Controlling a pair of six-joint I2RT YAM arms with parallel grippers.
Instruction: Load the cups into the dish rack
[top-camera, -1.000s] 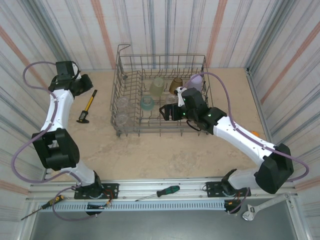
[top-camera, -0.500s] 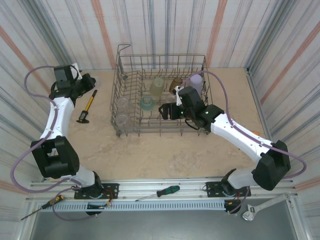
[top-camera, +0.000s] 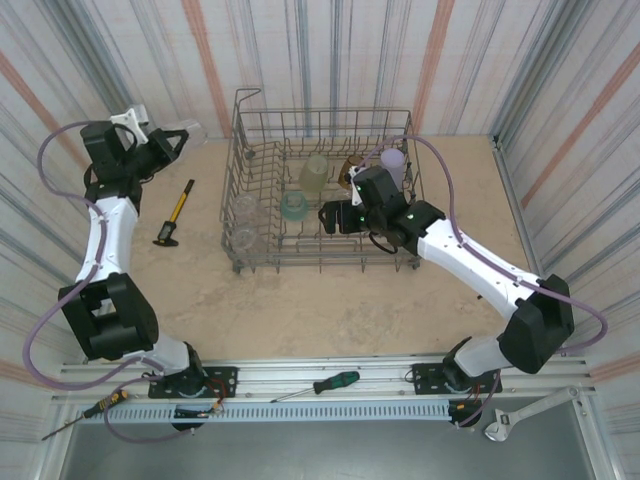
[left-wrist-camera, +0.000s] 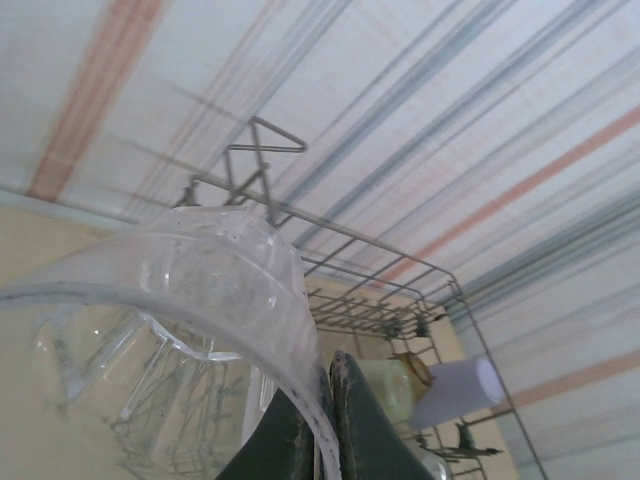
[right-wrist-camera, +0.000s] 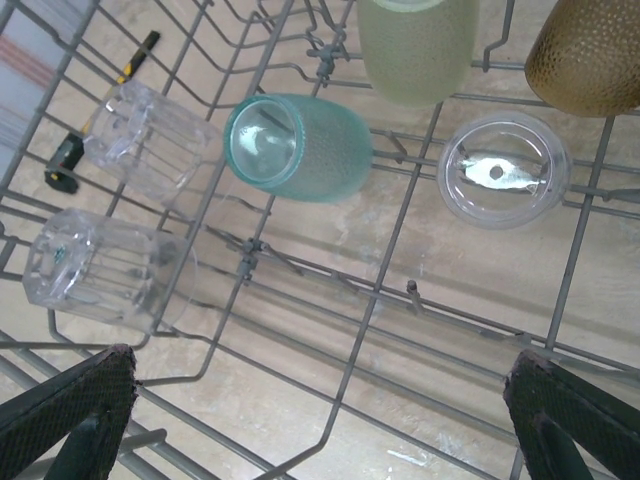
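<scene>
Left end effector (top-camera: 168, 143) higher now, gripping clear cup (top-camera: 192, 132); right end effector (top-camera: 332, 216) open.

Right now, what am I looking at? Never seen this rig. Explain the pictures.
Two robot arms are bolted at the edge of a table, each ending in a two-finger pincer. One picture looks down from above and behind them. The other two come from a camera on each wrist. On the table stands a wire dish rack holding a yellow-green cup, teal cup, amber cup, lavender cup and clear cups. A hammer lies to its left. The left pincer pinches the rim of another clear cup, held up beside the rack. The right pincer hangs open over the rack.
</scene>
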